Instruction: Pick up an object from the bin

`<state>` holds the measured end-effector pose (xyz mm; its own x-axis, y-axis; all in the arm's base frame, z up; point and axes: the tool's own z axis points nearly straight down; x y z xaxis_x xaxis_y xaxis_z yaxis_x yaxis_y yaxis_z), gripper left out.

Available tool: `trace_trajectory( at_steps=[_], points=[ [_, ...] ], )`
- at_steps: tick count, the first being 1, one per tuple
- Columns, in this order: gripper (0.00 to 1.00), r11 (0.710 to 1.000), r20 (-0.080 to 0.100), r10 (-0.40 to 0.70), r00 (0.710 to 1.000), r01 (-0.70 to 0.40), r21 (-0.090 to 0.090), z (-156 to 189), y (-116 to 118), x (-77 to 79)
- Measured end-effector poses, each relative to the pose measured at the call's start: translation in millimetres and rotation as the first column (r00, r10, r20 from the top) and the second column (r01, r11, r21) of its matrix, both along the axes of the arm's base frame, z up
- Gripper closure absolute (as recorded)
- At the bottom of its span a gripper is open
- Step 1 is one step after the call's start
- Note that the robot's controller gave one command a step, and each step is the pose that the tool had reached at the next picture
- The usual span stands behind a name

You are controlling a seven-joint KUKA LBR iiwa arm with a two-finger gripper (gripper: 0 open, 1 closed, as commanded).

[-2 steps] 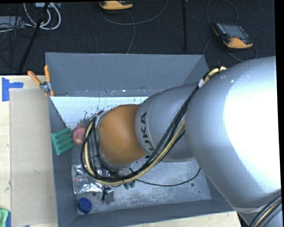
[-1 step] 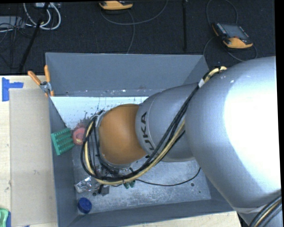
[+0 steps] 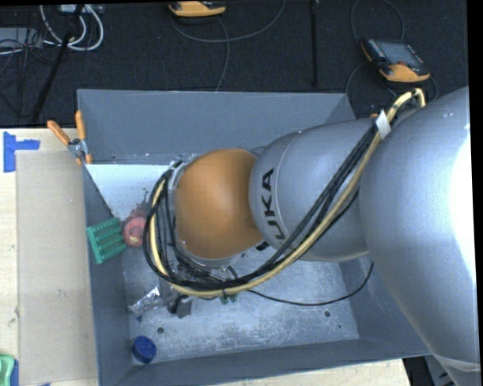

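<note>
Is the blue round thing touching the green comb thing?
No, the blue round thing lies in a corner of the bin, well apart from the green comb thing higher up.

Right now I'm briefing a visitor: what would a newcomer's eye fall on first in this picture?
The grey arm with its orange cover reaches in from the right, over the middle of the bin. By the left wall lie a green comb-like piece and a pink round thing beside it; a blue cap sits in the near left corner.
</note>
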<state>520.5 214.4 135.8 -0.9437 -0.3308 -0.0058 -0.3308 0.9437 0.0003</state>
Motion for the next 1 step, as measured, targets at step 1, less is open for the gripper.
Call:
trace_trajectory(
  at_steps=[1],
  points=[
    [1.00, 1.000, 0.002, -0.002, 1.000, 0.002, 0.001, 67.8, 1.4, 1.5]
  ],
)
